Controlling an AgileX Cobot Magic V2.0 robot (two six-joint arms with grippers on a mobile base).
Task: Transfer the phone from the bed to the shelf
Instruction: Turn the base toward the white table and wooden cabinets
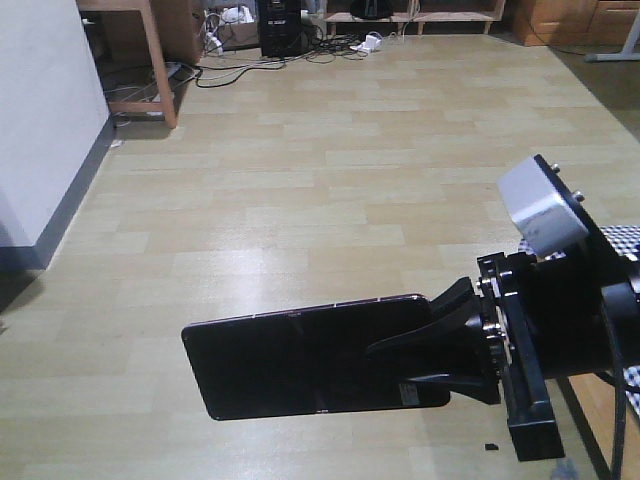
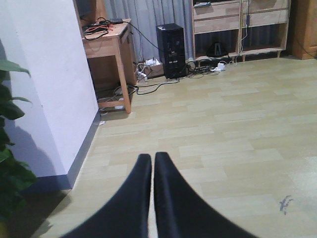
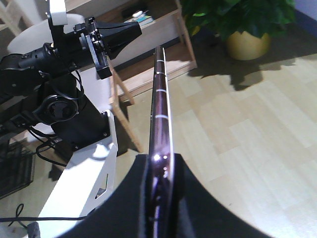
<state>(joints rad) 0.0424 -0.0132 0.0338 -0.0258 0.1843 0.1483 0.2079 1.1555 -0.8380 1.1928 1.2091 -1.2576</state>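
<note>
1. The phone (image 1: 310, 355), a wide glossy black slab with a pinkish metal rim and a faint centre crease, hangs roughly level in mid-air above the pale plank floor (image 1: 300, 200). It is on neither bed nor shelf. The right wrist view catches it edge-on (image 3: 161, 99).
2. A small white sticker (image 1: 408, 395) sits near the gripped end. Its print is too small to read, and no brand name is legible on the phone.
3. The right claw (image 1: 430, 345) is clamped on one short end of the phone, its black fingers (image 3: 129, 208) pressed against both faces.
4. The left claw (image 2: 152, 168) is closed with nothing in it, its two fingers meeting with only a hairline seam between them. In the right wrist view it is raised (image 3: 130, 30) near the phone's far tip.
5. A strip of the bed (image 1: 628, 240), in black-and-white check cloth, shows at the right edge behind the right arm.
6. The shelf (image 3: 184, 42), pale wood with an open compartment holding a few flat items, stands behind the left arm. A potted plant (image 3: 247, 42) in a yellow pot is just beside it.
7. Across the room a brown bench (image 2: 106, 42) carries loose cables beside a white wall (image 2: 44, 74). Next to it stand a black computer tower (image 2: 171, 49) and a wooden drawer unit (image 2: 218, 17). No lettering can be read on them.
</note>
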